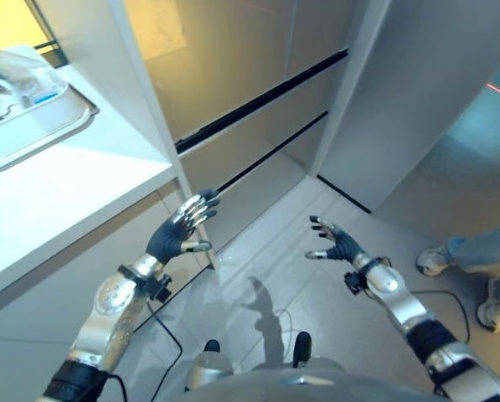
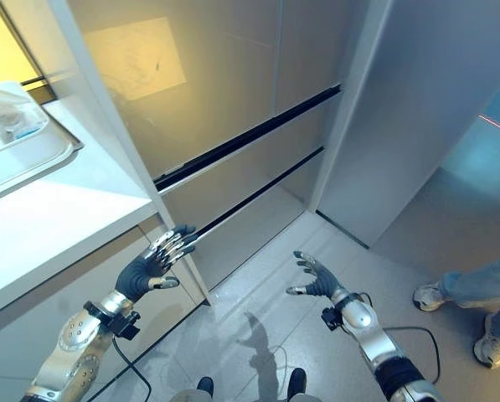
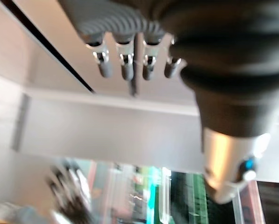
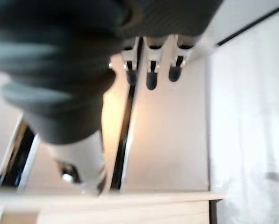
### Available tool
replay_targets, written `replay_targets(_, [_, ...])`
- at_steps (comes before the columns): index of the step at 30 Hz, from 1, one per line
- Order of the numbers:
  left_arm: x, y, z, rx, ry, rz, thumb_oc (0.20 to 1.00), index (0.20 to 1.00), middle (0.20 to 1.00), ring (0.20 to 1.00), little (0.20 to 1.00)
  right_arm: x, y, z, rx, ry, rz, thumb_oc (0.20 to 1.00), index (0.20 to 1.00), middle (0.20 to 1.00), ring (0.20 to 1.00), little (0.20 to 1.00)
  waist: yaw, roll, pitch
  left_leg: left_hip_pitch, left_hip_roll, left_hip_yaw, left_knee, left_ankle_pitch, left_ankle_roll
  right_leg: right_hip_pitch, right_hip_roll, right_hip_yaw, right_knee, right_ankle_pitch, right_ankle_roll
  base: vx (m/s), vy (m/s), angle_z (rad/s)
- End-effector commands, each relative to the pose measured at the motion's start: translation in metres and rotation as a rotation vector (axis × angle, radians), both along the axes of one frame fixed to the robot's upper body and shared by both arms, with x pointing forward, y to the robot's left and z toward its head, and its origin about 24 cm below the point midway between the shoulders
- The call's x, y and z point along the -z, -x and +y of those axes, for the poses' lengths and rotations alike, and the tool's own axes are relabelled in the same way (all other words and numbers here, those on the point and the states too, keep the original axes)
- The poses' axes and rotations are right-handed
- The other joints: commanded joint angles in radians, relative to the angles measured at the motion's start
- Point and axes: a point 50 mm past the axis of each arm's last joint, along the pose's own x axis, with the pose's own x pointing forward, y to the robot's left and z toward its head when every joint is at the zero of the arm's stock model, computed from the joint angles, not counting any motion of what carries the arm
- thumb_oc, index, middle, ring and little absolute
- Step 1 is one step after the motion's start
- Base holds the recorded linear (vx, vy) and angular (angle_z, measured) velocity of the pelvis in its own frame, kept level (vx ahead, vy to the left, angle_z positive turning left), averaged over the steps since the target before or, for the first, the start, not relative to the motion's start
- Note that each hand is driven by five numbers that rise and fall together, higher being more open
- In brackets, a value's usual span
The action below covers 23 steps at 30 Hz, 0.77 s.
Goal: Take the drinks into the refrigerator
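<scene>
Hands, left (image 1: 176, 235) and right (image 1: 338, 244), fingers spread and empty before the shut refrigerator (image 1: 233, 75).

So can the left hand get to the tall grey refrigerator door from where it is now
Probably yes. The left hand, fingers open and empty, is raised beside the white counter, and nothing stands between it and the tall grey refrigerator door ahead.

A white tray (image 1: 40, 134) is seen on the white desk (image 1: 74, 188) (far left); a person's shoes (image 1: 434, 261) are seen on the floor (image 1: 317, 310).
</scene>
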Motion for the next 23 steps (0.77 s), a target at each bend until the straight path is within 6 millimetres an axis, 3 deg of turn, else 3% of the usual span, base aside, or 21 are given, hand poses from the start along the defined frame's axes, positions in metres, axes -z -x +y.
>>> replay_targets(1, [0.017, 0.004, 0.005, -0.096, -0.088, -0.002, 1.0, 1.0, 1.0, 1.0, 1.0, -0.004, 0.0, -0.011, 0.02, -0.005, -0.036, 1.0, 1.0, 1.0, 1.0, 1.0, -0.014, -0.01, -0.026, -0.069, -0.103, 0.016, 0.001, -0.023, 0.126, -0.016, -0.003, 0.012, 0.115, -0.092, 0.034, -0.07, 0.001, -0.17])
replay_targets(5, [0.052, 0.018, 0.016, -0.184, -0.217, 0.132, 1.0, 1.0, 1.0, 1.0, 1.0, 0.024, 0.03, -0.021, 0.072, 0.003, 0.101, 1.0, 1.0, 1.0, 1.0, 1.0, -0.028, -0.011, -0.028, -0.076, -0.101, 0.019, 0.001, -0.023, 0.124, -0.022, 0.001, 0.016, 0.113, -0.091, 0.034, -0.04, -0.001, -0.17])
replay_targets(6, [0.077, 0.031, 0.021, -0.247, -0.254, 0.248, 1.0, 1.0, 1.0, 1.0, 1.0, 0.044, 0.047, -0.023, 0.109, 0.011, 0.205, 1.0, 1.0, 1.0, 1.0, 1.0, -0.031, -0.012, -0.029, -0.077, -0.101, 0.024, 0.001, -0.023, 0.125, -0.024, 0.001, 0.023, 0.108, -0.087, 0.035, -0.03, 0.007, -0.11])
replay_targets(7, [0.077, 0.03, 0.021, -0.248, -0.255, 0.246, 1.0, 1.0, 1.0, 1.0, 1.0, 0.044, 0.047, -0.023, 0.109, 0.012, 0.204, 1.0, 1.0, 1.0, 1.0, 1.0, -0.031, -0.011, -0.029, -0.077, -0.101, 0.024, 0.001, -0.023, 0.125, -0.024, 0.001, 0.024, 0.108, -0.086, 0.035, -0.03, 0.008, -0.09])
replay_targets(9, [0.101, 0.044, 0.024, -0.309, -0.281, 0.375, 1.0, 1.0, 1.0, 1.0, 1.0, 0.06, 0.061, -0.023, 0.141, 0.02, 0.292, 1.0, 1.0, 1.0, 1.0, 1.0, -0.032, -0.013, -0.031, -0.078, -0.101, 0.031, 0.001, -0.023, 0.126, -0.026, 0.001, 0.033, 0.101, -0.081, 0.035, -0.01, 0.007, -0.06])
replay_targets(15, [0.154, 0.104, 0.03, -0.487, -0.317, 0.791, 1.0, 1.0, 1.0, 1.0, 1.0, 0.092, 0.095, -0.023, 0.263, 0.026, 0.51, 1.0, 1.0, 1.0, 1.0, 1.0, -0.031, -0.014, -0.049, -0.058, -0.099, 0.041, 0.001, -0.032, 0.128, -0.01, 0.004, 0.052, 0.099, -0.081, 0.032, 0.01, 0.006, -0.14])
replay_targets(18, [0.16, 0.115, 0.027, -0.501, -0.298, 0.851, 1.0, 1.0, 1.0, 1.0, 1.0, 0.098, 0.103, -0.022, 0.319, 0.0, 0.558, 1.0, 1.0, 1.0, 1.0, 1.0, -0.031, -0.012, -0.062, -0.048, -0.099, 0.043, 0.001, -0.039, 0.126, 0.004, 0.003, 0.051, 0.089, -0.083, 0.032, 0.02, 0.009, -0.04])
replay_targets(23, [0.161, 0.116, 0.025, -0.514, -0.274, 0.861, 1.0, 1.0, 1.0, 1.0, 1.0, 0.098, 0.098, -0.015, 0.303, -0.016, 0.556, 1.0, 1.0, 1.0, 1.0, 1.0, -0.028, -0.012, -0.07, -0.043, -0.097, 0.043, 0.001, -0.042, 0.125, 0.01, 0.001, 0.052, 0.086, -0.082, 0.033, 0.01, 0.002, 0.0])
